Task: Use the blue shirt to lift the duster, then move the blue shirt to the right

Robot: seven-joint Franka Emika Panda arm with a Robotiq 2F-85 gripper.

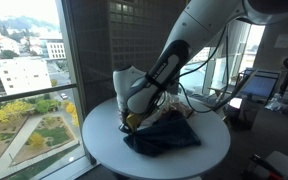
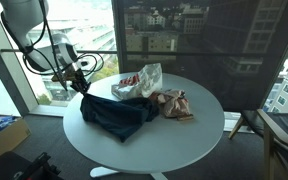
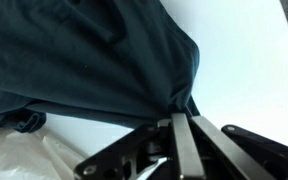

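The blue shirt (image 2: 117,113) lies crumpled on the round white table (image 2: 199,135); it also shows in an exterior view (image 1: 164,135) and fills the top of the wrist view (image 3: 84,60). My gripper (image 3: 182,112) is shut, pinching a corner of the shirt's edge at the table's rim; it shows in both exterior views (image 1: 130,118) (image 2: 83,88). A brown-and-pink crumpled bag lies beside the shirt, partly under it.
A clear plastic bag (image 2: 142,80) lies behind the shirt; it shows at the bottom left of the wrist view (image 3: 24,160). Floor-to-ceiling windows (image 1: 24,70) stand close behind the table. A desk with a monitor (image 1: 259,85) and a chair (image 2: 279,130) stand nearby.
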